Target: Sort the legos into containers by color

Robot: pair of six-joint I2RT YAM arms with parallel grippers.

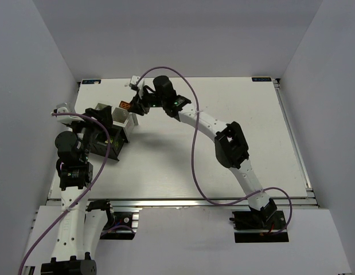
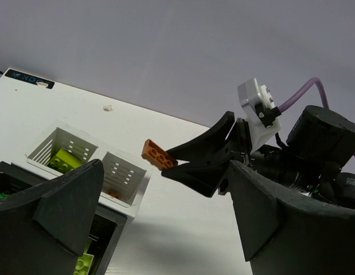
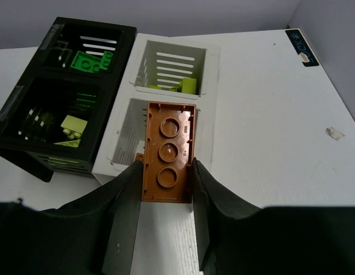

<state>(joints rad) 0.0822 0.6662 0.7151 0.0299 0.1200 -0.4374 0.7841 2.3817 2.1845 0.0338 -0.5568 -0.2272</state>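
My right gripper [image 3: 166, 172] is shut on an orange brick [image 3: 167, 152], underside up, and holds it above the near compartment of the white container [image 3: 211, 74]. Another orange brick [image 3: 138, 156] peeks out in that compartment. The far compartment holds lime bricks [image 3: 186, 85]. The black container [image 3: 28, 91] beside it holds a green brick [image 3: 92, 62] and lime bricks [image 3: 74, 126]. In the top view the held brick [image 1: 125, 106] hangs over the white container [image 1: 117, 114]. My left gripper [image 2: 166, 229] is open and empty, over the black container [image 1: 111, 150].
A small white scrap [image 3: 334, 133] lies on the table behind the containers. Blue stickers [image 1: 90, 81] mark the far corners. White walls enclose the table on three sides. A purple cable [image 1: 194, 149] loops over the right arm.
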